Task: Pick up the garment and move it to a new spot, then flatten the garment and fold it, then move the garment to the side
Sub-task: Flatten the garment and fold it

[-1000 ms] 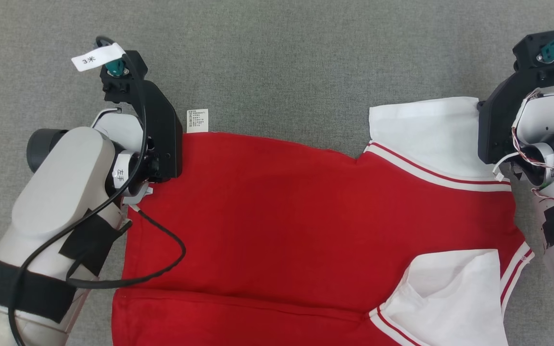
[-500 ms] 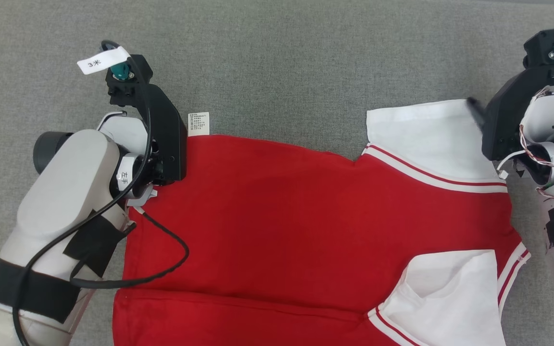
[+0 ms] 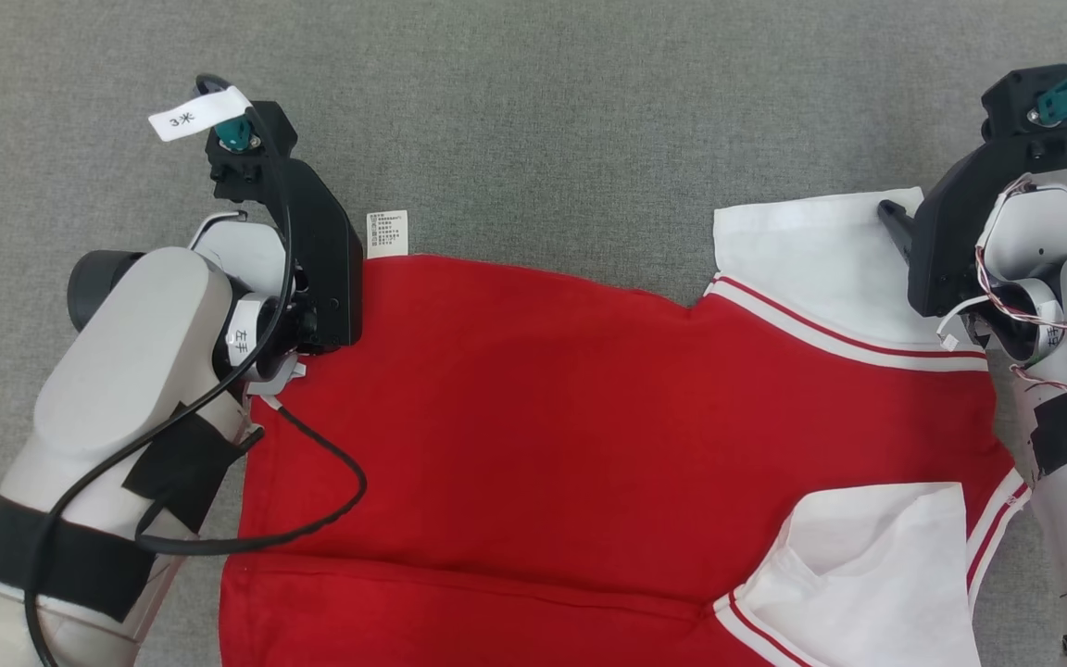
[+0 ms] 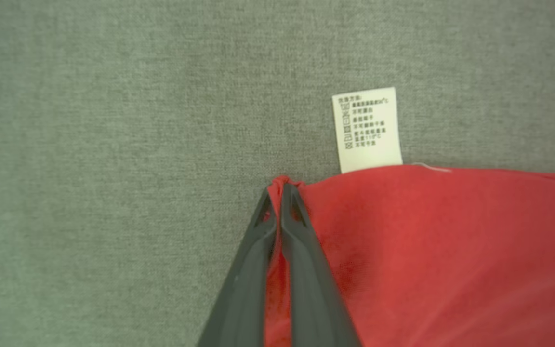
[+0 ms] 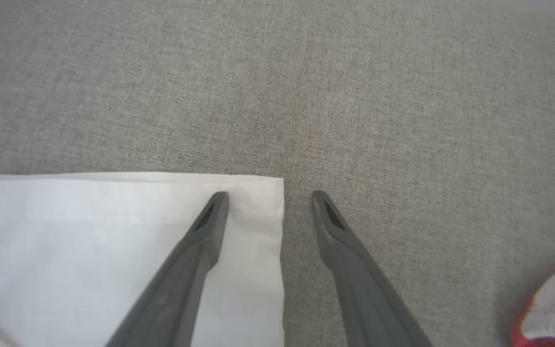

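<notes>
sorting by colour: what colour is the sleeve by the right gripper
The sleeve is white with red stripe trim; clearest in the head view.

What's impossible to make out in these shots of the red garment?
Head view: garment, lower part cut off by the bottom edge.
Left wrist view: care label, print too small and blurred to read.
Head view: left tool, fingertips hidden under its own black mount.

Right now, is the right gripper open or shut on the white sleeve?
Open. The right gripper has its fingers apart: one over the white sleeve, one over the grey surface; nothing pinched.
</notes>
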Robot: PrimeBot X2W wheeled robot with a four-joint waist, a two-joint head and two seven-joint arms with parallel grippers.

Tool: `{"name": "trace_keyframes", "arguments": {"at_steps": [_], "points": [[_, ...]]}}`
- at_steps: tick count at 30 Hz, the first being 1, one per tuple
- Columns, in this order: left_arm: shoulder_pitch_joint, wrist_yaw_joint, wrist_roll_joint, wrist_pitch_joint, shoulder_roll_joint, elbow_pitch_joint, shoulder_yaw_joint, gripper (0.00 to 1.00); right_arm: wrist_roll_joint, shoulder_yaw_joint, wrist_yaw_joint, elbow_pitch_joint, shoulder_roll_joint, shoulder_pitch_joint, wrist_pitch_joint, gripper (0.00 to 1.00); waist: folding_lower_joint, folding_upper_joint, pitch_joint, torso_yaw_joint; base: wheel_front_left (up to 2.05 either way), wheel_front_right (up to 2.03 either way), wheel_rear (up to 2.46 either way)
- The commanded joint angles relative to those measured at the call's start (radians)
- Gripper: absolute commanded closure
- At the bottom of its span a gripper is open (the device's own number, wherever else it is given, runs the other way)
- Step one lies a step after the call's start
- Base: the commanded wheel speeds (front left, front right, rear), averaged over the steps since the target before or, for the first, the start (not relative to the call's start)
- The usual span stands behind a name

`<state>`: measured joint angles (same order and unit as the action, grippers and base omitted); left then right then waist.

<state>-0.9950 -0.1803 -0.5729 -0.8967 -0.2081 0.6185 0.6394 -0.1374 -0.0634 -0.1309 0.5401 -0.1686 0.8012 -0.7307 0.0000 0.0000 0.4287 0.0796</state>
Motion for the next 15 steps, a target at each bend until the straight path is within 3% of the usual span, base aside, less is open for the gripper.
{"name": "trace_keyframes", "arguments": {"at_steps": [1,3,5,15], "points": [[0.011,-0.001,-0.004,0.0,0.005,0.013,0.012,1.0,0.012,0.002,0.001,0.01,0.002,-0.001,-0.004,0.53,0.0,0.0,0.0,0.001,0.0,0.0,0.0],[0.009,0.001,-0.007,0.003,0.005,0.013,0.012,1.0,0.012,0.003,0.001,0.017,-0.001,0.002,-0.002,0.69,0.0,0.0,0.001,0.001,0.0,0.0,0.0],[0.008,0.003,-0.009,0.006,0.006,0.016,0.012,1.0,0.011,0.007,0.001,0.027,-0.003,0.008,-0.001,1.0,0.0,0.0,-0.001,0.0,0.0,0.0,0.0],[0.005,0.003,-0.014,0.037,0.002,0.02,0.011,1.0,-0.005,0.015,0.001,0.042,-0.016,0.014,0.036,1.0,0.0,0.0,-0.017,-0.002,0.0,0.0,0.0]]}}
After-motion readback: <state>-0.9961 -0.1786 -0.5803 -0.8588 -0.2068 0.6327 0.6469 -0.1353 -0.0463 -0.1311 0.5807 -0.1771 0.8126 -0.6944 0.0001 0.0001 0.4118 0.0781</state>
